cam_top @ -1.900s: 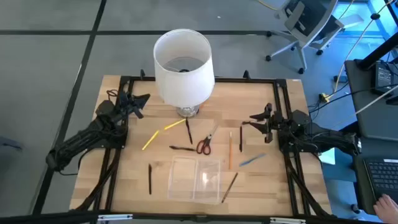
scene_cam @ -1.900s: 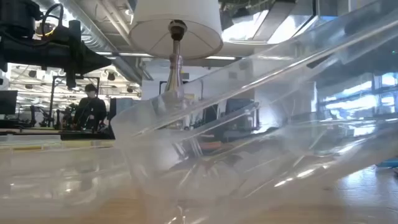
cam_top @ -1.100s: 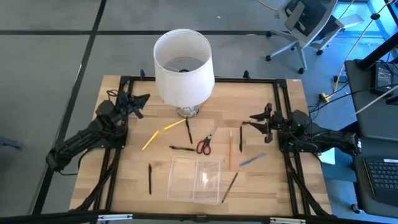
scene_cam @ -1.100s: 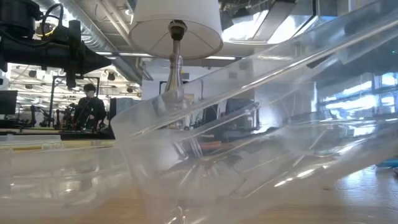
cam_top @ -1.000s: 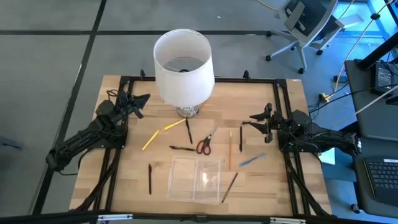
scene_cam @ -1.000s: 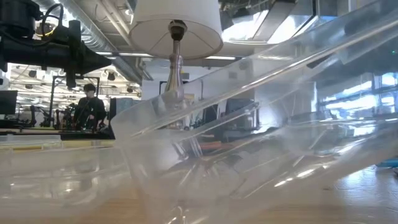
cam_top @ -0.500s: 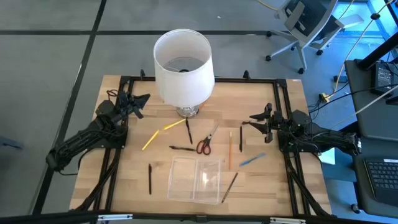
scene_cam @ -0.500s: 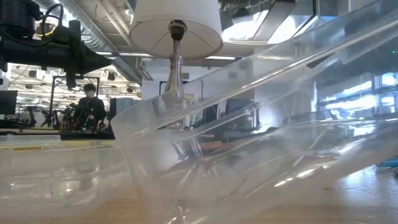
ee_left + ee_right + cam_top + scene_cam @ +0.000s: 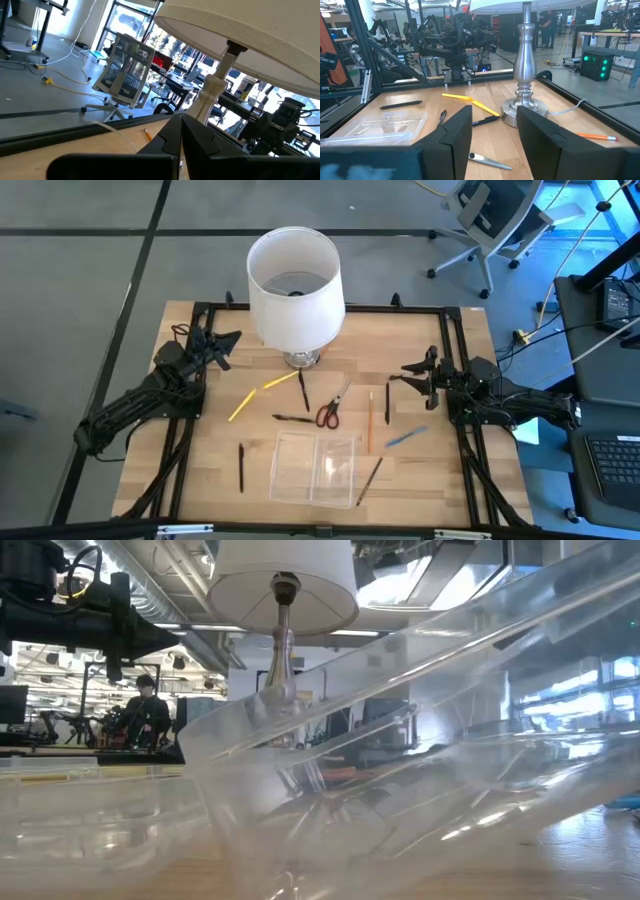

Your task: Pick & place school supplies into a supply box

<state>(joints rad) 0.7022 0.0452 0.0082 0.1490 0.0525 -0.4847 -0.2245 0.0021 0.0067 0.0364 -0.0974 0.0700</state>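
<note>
Nothing has moved: the left pincer point(image 9: 228, 338) stays closed, the right pincer point(image 9: 408, 369) stays apart and empty, and the clear shallow plastic supply box point(image 9: 315, 468) holds no supplies yet.

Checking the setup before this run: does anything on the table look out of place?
Yes: a table lamp with a large white shade stands at the table's far edge among the pens, scissors and clear supply box. It is no school supply.
</note>
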